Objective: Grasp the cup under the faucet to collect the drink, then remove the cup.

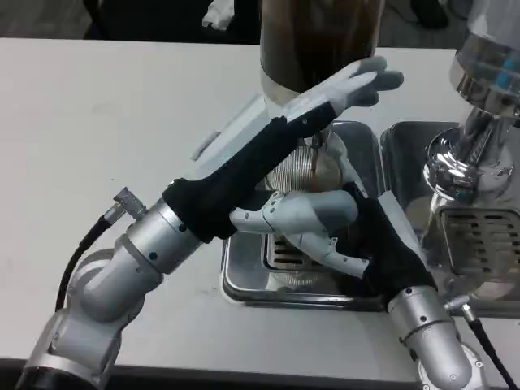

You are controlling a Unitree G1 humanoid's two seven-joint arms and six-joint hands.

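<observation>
Fingers of the left hand point(341, 85) reach flat across the dark dispenser point(317, 36), holding nothing. Below, the clear cup point(313, 166) stands on the drip tray point(244, 284) with brown drink streaming in, apparently grasped by the right hand point(325, 223).

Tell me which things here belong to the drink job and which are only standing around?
Job:
- cup, drink pouring in
- dispenser above it
- drip tray
- left robot hand at the dispenser
- right robot hand at the cup

Standing around:
- second dispenser
- second drip tray
</observation>
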